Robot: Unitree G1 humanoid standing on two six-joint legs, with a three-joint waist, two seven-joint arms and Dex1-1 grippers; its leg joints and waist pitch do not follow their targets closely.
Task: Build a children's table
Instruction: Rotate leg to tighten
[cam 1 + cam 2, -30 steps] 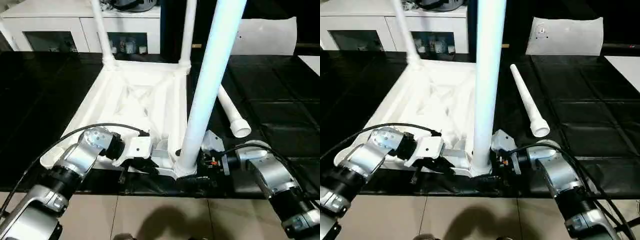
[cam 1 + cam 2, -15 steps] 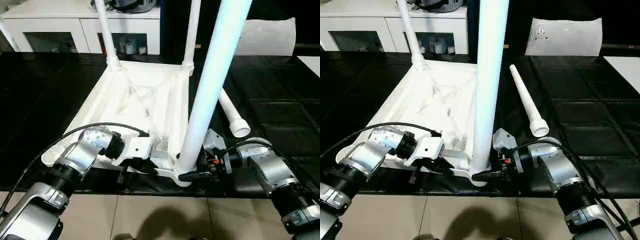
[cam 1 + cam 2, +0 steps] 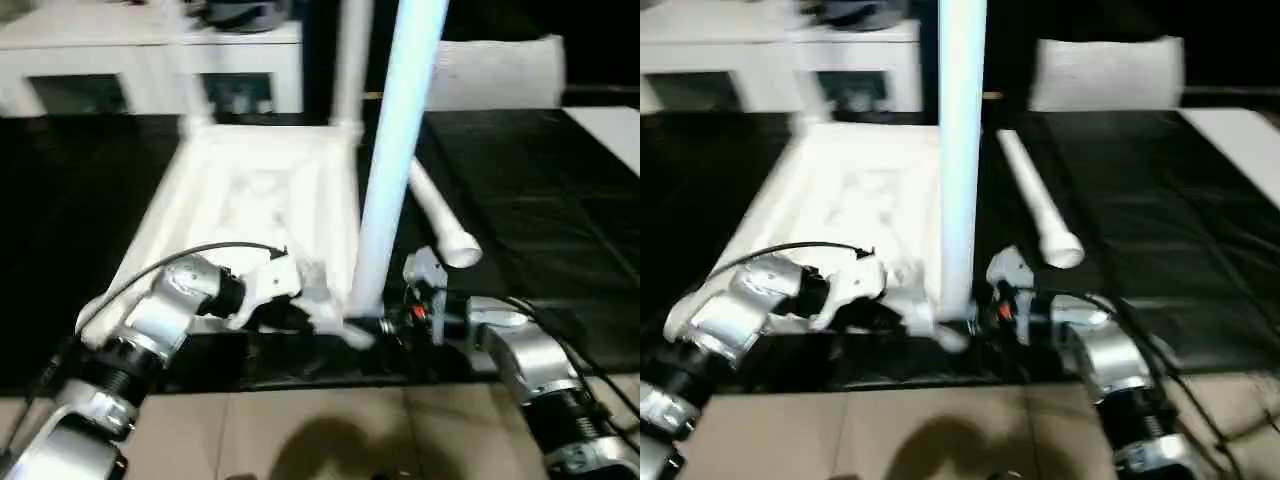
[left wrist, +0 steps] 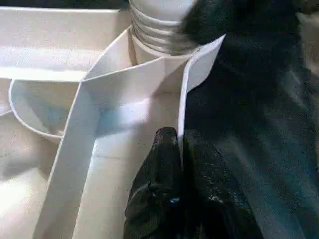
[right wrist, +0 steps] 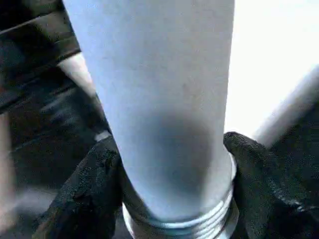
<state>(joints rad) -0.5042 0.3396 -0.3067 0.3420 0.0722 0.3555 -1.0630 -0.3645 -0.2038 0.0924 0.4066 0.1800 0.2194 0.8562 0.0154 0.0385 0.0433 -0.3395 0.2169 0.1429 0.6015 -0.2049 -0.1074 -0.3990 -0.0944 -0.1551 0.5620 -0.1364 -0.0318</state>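
The white table top (image 3: 250, 190) lies upside down on the black mat, ribs facing up. Two legs (image 3: 347, 60) stand in its far corner sockets. A third leg (image 3: 395, 150) stands upright at the near right corner. My right gripper (image 3: 385, 325) is shut on that leg's base, one black finger (image 5: 94, 194) on each side, just above its threaded end (image 5: 179, 224). My left gripper (image 3: 303, 317) is shut on the top's thin rim wall (image 4: 182, 104) right beside that corner socket. The fourth leg (image 3: 440, 215) lies loose on the mat, right of the top.
A white cabinet (image 3: 150, 60) runs along the back. A flat white panel (image 3: 500, 70) leans at the back right, and a white strip (image 3: 610, 125) lies at the right edge. The black mat (image 3: 560, 200) ends at a tiled floor (image 3: 300, 430) near me.
The camera has shifted and the picture has blurred. Both grips look the same. The held leg stands a little closer to upright than before.
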